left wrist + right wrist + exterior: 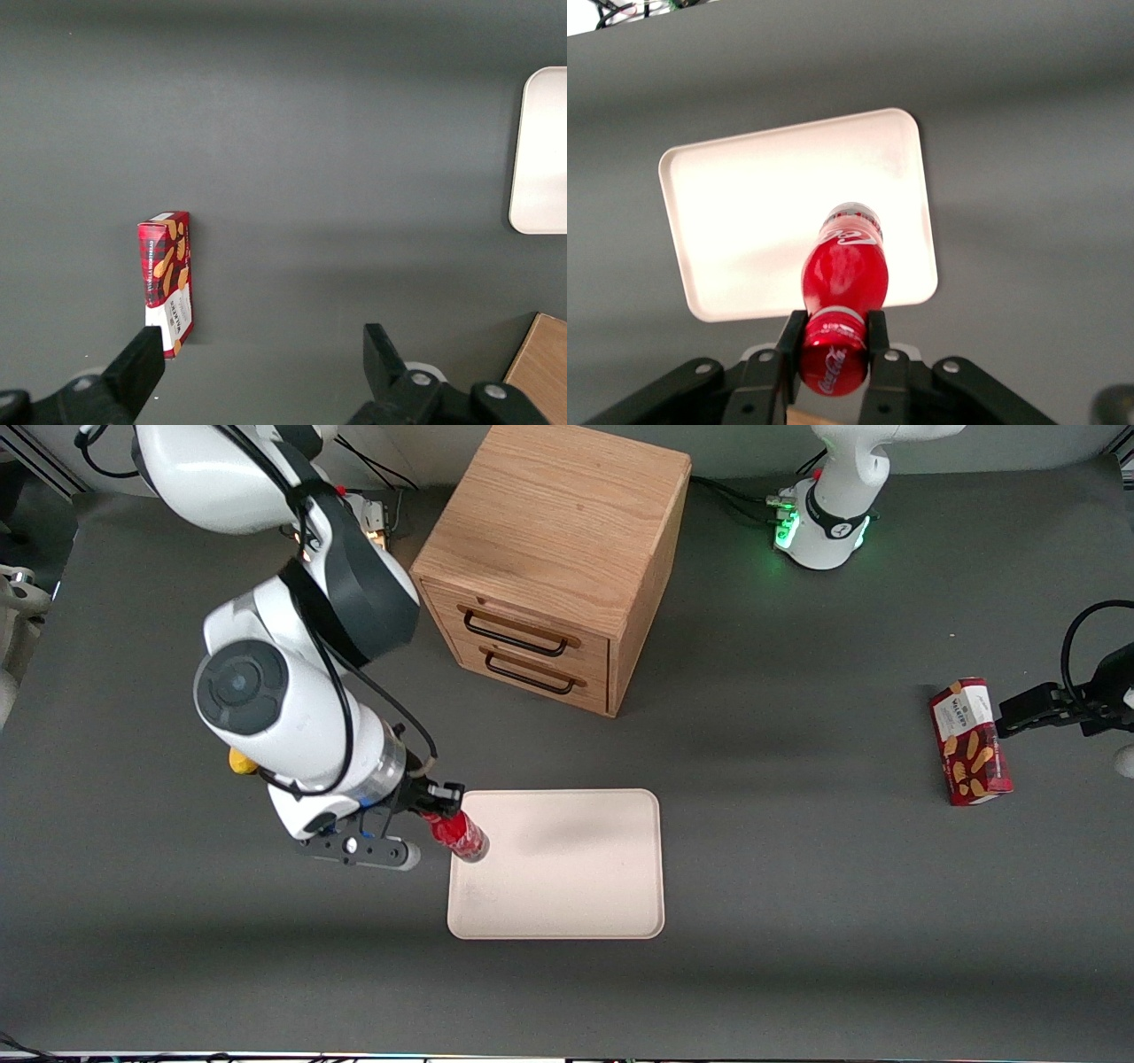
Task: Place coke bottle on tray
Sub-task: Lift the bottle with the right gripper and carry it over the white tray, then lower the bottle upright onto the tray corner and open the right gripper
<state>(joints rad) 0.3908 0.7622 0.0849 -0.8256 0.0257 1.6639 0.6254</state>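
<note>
The gripper (833, 341) clamps the bottle (843, 274) by its capped end, base tilted over the tray (744, 204) edge. Only the front view shows the cabinet (554, 567) and box (970, 741).

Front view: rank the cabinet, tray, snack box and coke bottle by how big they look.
1. Wooden cabinet
2. Tray
3. Snack box
4. Coke bottle, held shut in the hand over the tray's edge, so partly hidden and tilted; it is still clearly smallest.

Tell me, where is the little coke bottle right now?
The coke bottle is held in the gripper, over the tray edge toward the working arm's end.
</note>
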